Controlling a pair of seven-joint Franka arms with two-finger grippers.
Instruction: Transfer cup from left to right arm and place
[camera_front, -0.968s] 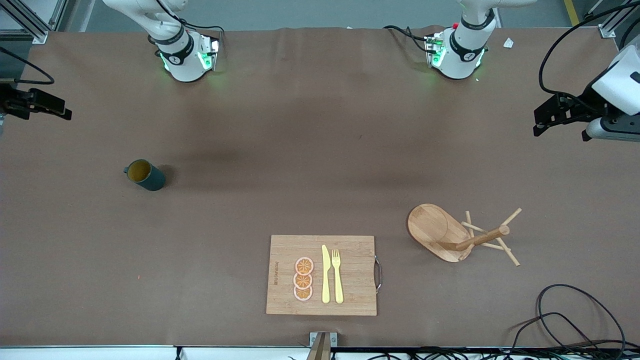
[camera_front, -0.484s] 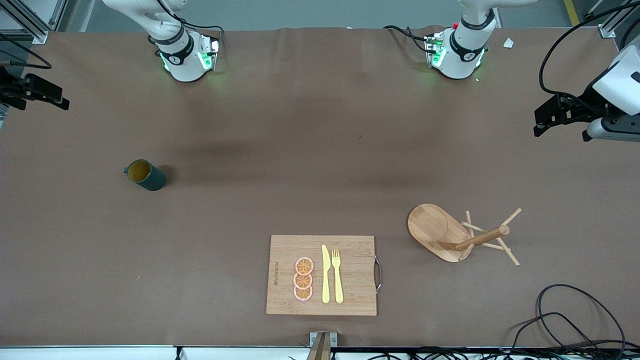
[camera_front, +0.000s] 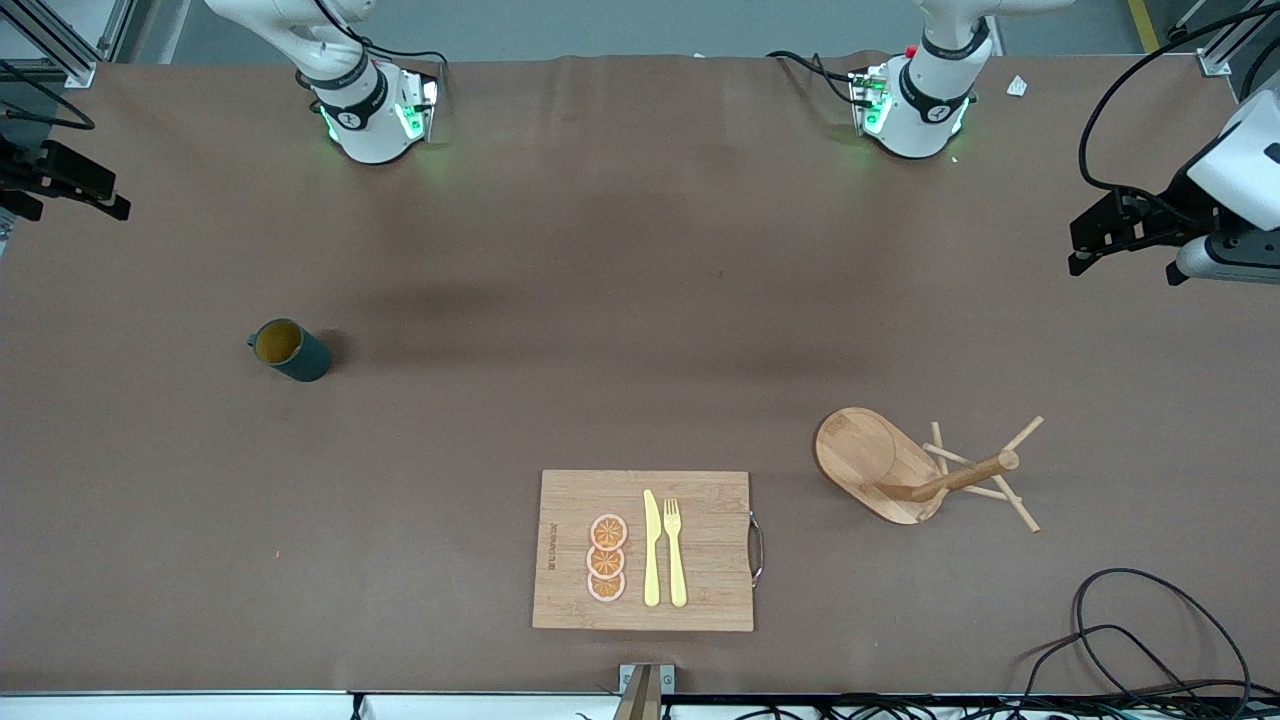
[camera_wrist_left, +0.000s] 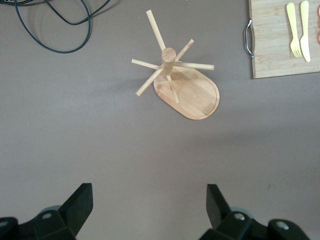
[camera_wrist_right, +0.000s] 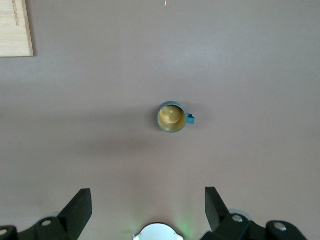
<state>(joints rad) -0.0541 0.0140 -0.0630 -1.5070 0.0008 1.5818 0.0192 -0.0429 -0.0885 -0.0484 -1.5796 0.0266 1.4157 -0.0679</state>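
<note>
The cup (camera_front: 290, 350), a small dark teal mug with a mustard-tan inside, stands upright on the brown table toward the right arm's end. It also shows in the right wrist view (camera_wrist_right: 171, 117), its handle sticking out sideways. My right gripper (camera_front: 80, 195) hangs open and empty over the table's edge at that end, well apart from the cup; its fingers are wide apart in its wrist view (camera_wrist_right: 148, 207). My left gripper (camera_front: 1110, 240) hangs open and empty over the left arm's end of the table, and its wrist view (camera_wrist_left: 149, 205) shows bare table between the fingers.
A bamboo cutting board (camera_front: 710, 500) with a yellow knife, a fork and orange slices lies near the front edge. A wooden mug tree (camera_front: 900, 470) stands upright beside it, toward the left arm's end. Black cables (camera_front: 1150, 640) lie in that front corner.
My right gripper has drifted a little toward the robots' side, over the table's end. The left gripper has barely shifted. The cup has not moved.
</note>
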